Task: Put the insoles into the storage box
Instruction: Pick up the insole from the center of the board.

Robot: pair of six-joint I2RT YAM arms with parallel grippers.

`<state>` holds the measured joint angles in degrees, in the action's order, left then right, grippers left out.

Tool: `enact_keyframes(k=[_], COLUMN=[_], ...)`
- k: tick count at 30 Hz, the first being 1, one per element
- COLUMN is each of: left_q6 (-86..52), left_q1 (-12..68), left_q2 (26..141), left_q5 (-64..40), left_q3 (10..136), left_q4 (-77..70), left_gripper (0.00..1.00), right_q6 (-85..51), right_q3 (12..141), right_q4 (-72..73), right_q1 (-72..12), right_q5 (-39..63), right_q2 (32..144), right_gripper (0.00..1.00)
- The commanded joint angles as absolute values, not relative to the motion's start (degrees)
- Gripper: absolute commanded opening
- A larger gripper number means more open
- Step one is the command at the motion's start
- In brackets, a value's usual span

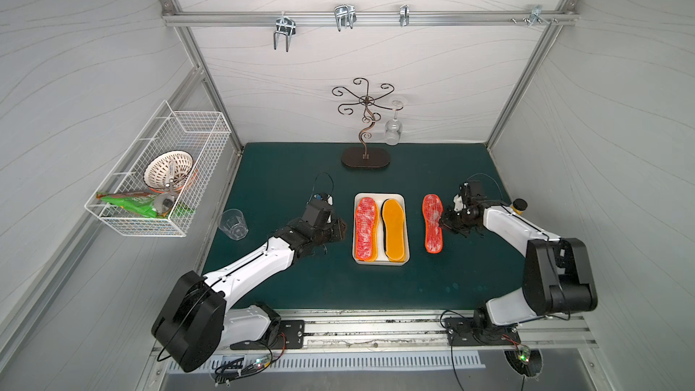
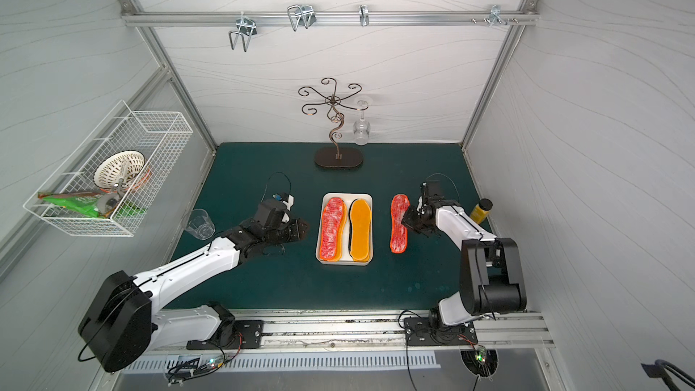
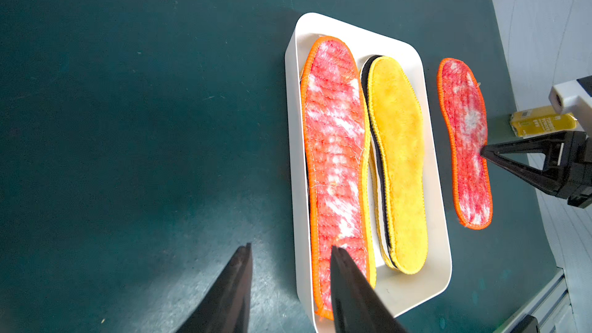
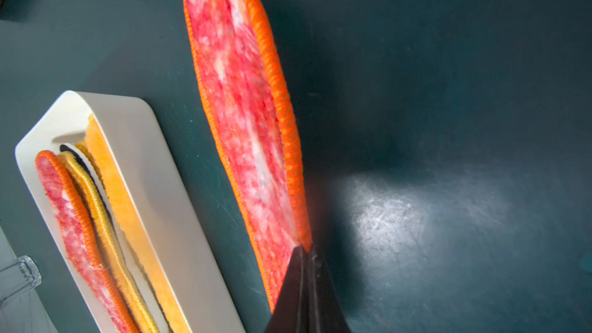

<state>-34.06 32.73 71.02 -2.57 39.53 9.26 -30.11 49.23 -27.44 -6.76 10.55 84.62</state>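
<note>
The white storage box (image 1: 380,263) (image 2: 344,262) sits mid-mat. Inside it, a red speckled insole (image 1: 366,229) (image 3: 333,155) tops the left stack. An orange-yellow insole (image 1: 395,229) (image 3: 400,155) lies beside it over a black one. Another red speckled insole (image 1: 432,223) (image 2: 399,223) (image 4: 243,107) lies on the mat right of the box. My right gripper (image 1: 443,221) (image 4: 304,249) is shut on its right long edge, which curls up. My left gripper (image 1: 340,229) (image 3: 291,246) hovers open and holding nothing, just left of the box.
A clear tumbler (image 1: 233,223) stands at the mat's left edge. A yellow bottle (image 1: 520,205) stands behind the right arm. A metal stand (image 1: 365,157) with a hanging wine glass is at the back. A wire basket (image 1: 158,174) hangs on the left wall.
</note>
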Motion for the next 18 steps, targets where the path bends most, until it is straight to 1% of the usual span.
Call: enact_keyframes(k=[1,8,13,18], left_q6=[-33.3,-33.0,-32.6,-32.8], left_q1=[32.8,32.9,32.9,32.8], left_q2=[70.1,69.0,68.1,68.0], left_q5=[-2.5,-2.3,-1.8,-1.7], left_q3=[42.0,42.1,42.1,42.0], left_q4=[9.0,9.0,9.1,9.0], left_gripper=[0.44,0.44,0.45,0.45], right_q6=[-29.4,-28.9,-29.8,-33.8], right_q3=[50.4,53.9,57.7,58.3], right_q4=[-31.1,-35.8,-37.8,-34.6], right_q1=[-6.5,-7.3,-12.3,-16.4], right_q5=[10.5,11.0,11.9,14.1], right_q2=[81.9,75.6,73.5,73.9], right_gripper=[0.00,0.00,0.00,0.00])
